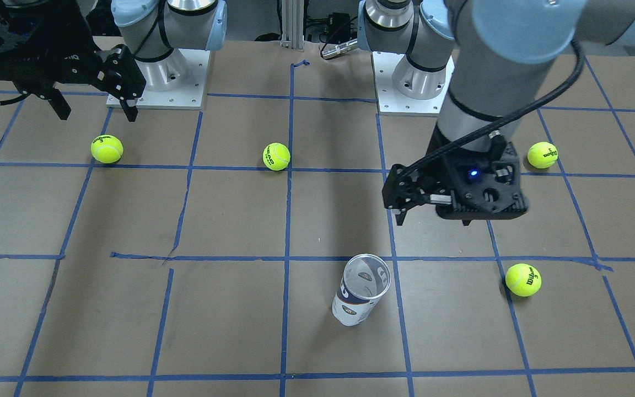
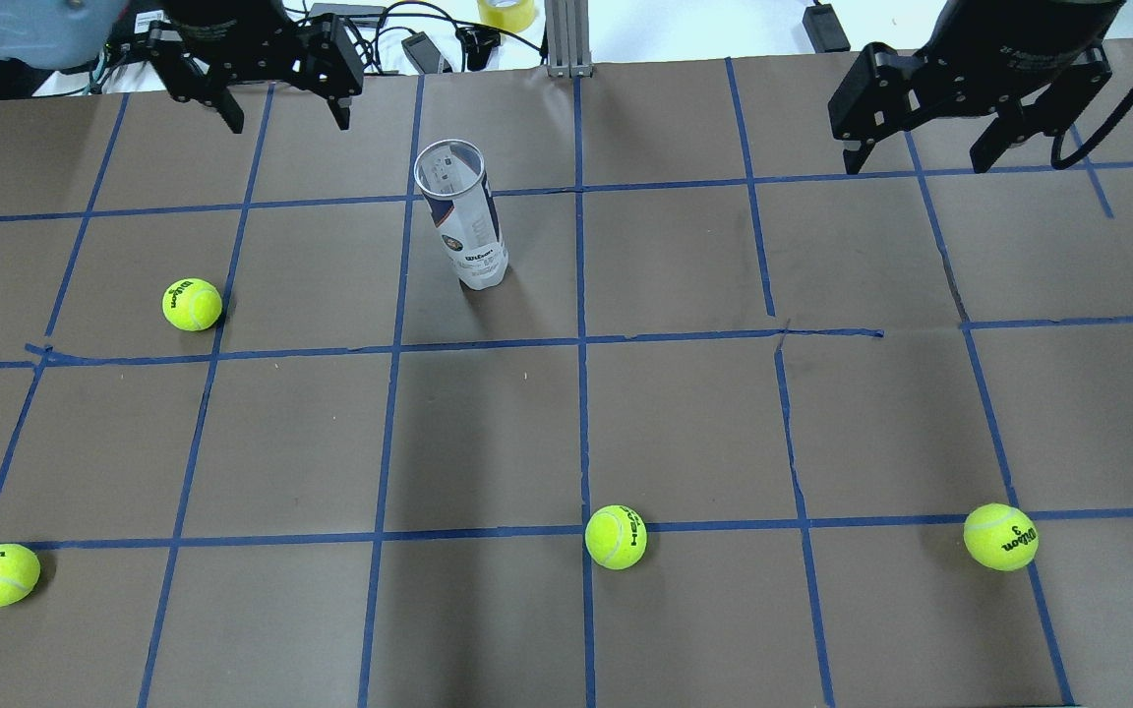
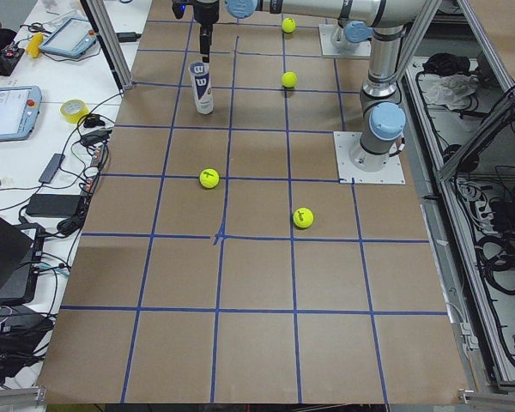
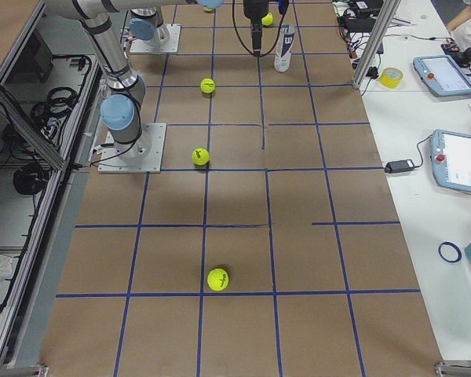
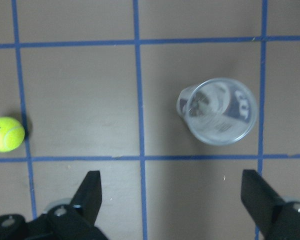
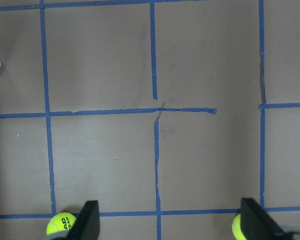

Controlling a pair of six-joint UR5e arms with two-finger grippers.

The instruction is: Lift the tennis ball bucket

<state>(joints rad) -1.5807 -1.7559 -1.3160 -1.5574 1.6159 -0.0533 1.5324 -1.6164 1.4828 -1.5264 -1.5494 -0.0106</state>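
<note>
The tennis ball bucket (image 2: 463, 216) is a clear tube with a white and navy label. It stands upright and empty on the brown table, its mouth open. It also shows in the front view (image 1: 361, 292) and in the left wrist view (image 5: 220, 110). My left gripper (image 2: 286, 113) is open and empty. It hangs high above the table, to the left of the bucket and apart from it (image 1: 433, 219). In the left wrist view the bucket lies ahead of the right finger (image 5: 257, 195). My right gripper (image 2: 918, 155) is open and empty, high over the far right.
Several yellow-green tennis balls lie loose on the table: one left of the bucket (image 2: 192, 304), one at the near left (image 2: 0, 574), one near the middle (image 2: 616, 537) and one at the near right (image 2: 1000, 537). The arm bases (image 1: 157, 82) stand on the robot's side.
</note>
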